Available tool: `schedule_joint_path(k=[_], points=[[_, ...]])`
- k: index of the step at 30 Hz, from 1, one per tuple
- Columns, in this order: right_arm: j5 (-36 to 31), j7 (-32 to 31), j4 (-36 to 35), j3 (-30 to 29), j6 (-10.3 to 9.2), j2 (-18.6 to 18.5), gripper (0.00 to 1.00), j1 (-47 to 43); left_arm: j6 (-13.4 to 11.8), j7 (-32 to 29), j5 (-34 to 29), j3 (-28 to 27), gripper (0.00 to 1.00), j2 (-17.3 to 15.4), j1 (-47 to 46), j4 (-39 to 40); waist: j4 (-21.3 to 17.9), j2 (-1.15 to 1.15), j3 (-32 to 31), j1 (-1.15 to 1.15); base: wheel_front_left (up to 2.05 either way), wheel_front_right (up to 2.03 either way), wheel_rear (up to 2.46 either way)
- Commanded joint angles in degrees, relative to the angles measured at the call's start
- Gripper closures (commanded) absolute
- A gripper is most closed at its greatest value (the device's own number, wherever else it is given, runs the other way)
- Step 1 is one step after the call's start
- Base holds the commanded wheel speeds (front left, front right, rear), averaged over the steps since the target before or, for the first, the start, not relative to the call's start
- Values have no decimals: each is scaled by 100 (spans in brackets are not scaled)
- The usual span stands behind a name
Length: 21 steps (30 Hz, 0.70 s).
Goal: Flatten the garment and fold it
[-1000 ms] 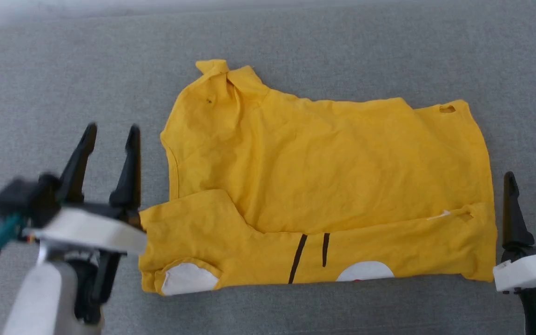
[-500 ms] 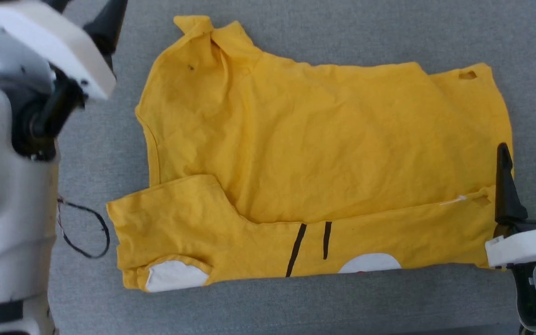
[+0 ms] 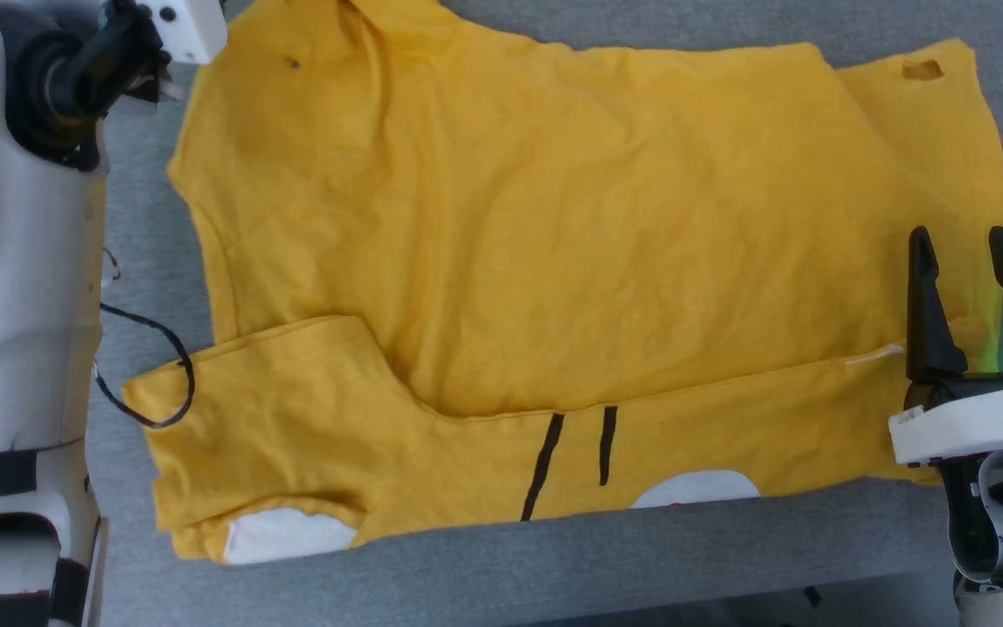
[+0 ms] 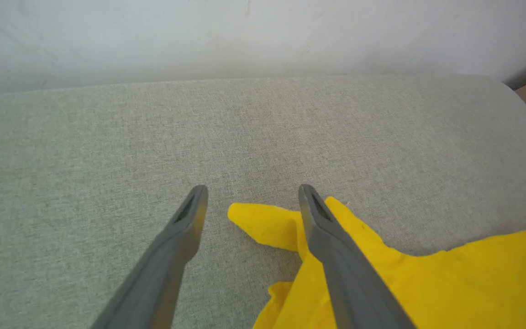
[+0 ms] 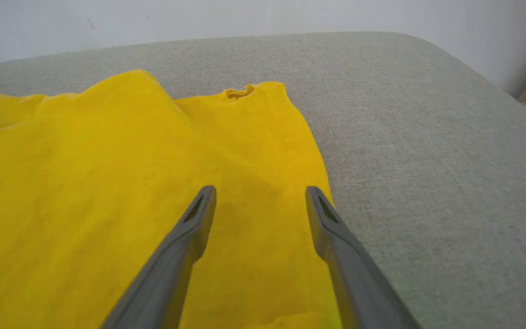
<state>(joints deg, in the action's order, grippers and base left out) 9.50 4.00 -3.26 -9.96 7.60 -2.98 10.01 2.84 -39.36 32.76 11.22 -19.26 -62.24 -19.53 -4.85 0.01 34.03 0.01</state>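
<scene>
Head view: wrinkled yellow garment [image 3: 554,244] lies on coarse-woven grey cushion [image 3: 554,562].

A plain indoor room, kind unclear: a grey upholstered surface [image 4: 107,137] against a bare white wall [image 4: 244,36].

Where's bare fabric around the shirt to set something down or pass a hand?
Free: the gray surface between the T-shirt and the wall; the band beyond its right edge; a thin strip along its near edge. Crowded: the left side, where the left arm and a black cable meet the sleeve; the right fingers stand over the right edge.
</scene>
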Motion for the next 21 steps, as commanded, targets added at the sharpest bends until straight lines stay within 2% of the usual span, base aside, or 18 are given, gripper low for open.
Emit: schedule_joint_path(k=[1, 8, 11, 18, 19, 20, 21], points=[[9, 59, 60, -2, -11, 10, 0, 96, -136, -141, 51, -26, 0, 55, -138, -110, -184, -1, 197, -1, 0, 0, 0], [18, 160, 243, -11, -11, 10, 0, 157, -306, -660, 170, 33, 0, 93, -242, -187, -271, -1, 339, -1, 0, 0, 0], [25, 182, 318, 28, -11, 10, 0, 212, -526, -995, 123, 68, 0, 21, -194, -246, -301, -1, 363, -1, 0, 0, 0], [38, 203, 378, 64, -11, 10, 0, 310, -855, -1541, 67, 130, 0, -106, -72, -72, -337, -1, 439, -1, 0, 0, 0], [36, 207, 386, 59, -11, 10, 0, 327, -881, -1562, 50, 132, 40, -134, -57, -20, -341, -1, 451, -1, 0, 0, 0], [35, 213, 397, 52, -11, 10, 0, 345, -906, -1564, 36, 127, 85, -156, -42, 29, -345, -1, 461, -1, 0, 0, 0], [36, 219, 411, 44, -11, 10, 0, 363, -916, -1583, 42, 125, 100, -171, -19, 65, -349, -1, 465, -1, 0, 0, 0]])
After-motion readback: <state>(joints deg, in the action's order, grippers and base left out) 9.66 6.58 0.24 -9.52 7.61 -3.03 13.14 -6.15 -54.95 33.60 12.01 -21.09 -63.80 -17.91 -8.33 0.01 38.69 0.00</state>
